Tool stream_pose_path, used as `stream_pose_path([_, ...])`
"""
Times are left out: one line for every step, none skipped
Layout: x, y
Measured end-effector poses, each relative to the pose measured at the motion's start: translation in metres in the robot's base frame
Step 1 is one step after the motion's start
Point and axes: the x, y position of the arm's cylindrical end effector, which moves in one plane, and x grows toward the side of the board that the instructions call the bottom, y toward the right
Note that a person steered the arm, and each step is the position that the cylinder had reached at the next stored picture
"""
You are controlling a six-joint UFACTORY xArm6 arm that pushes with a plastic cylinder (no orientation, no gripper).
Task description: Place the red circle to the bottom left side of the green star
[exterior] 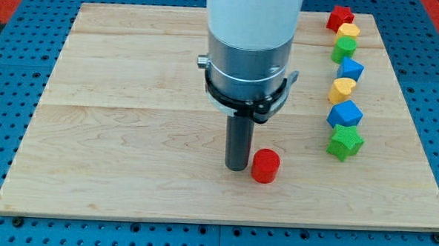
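The red circle [265,166] is a short red cylinder on the wooden board, right of centre towards the view's bottom. The green star [345,142] lies to its right and slightly higher, at the bottom of a column of blocks. My tip [237,167] is the lower end of a dark rod. It stands just left of the red circle, touching it or nearly so.
Above the green star runs a column of blocks near the right edge: a blue block [344,114], a yellow block [342,90], a blue block [349,68], a green block [344,47], a yellow block [348,31], a red star [340,17]. The board [130,134] lies on a blue pegboard.
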Motion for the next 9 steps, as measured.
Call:
stream_pose_path([0.014, 0.013])
stream_pose_path([0.030, 0.030])
stream_pose_path([0.025, 0.031])
stream_pose_path([0.012, 0.028])
stream_pose_path([0.011, 0.028])
stream_pose_path([0.011, 0.033])
stream_pose_path([0.011, 0.045])
stream_pose_path([0.011, 0.061])
stream_pose_path([0.011, 0.073])
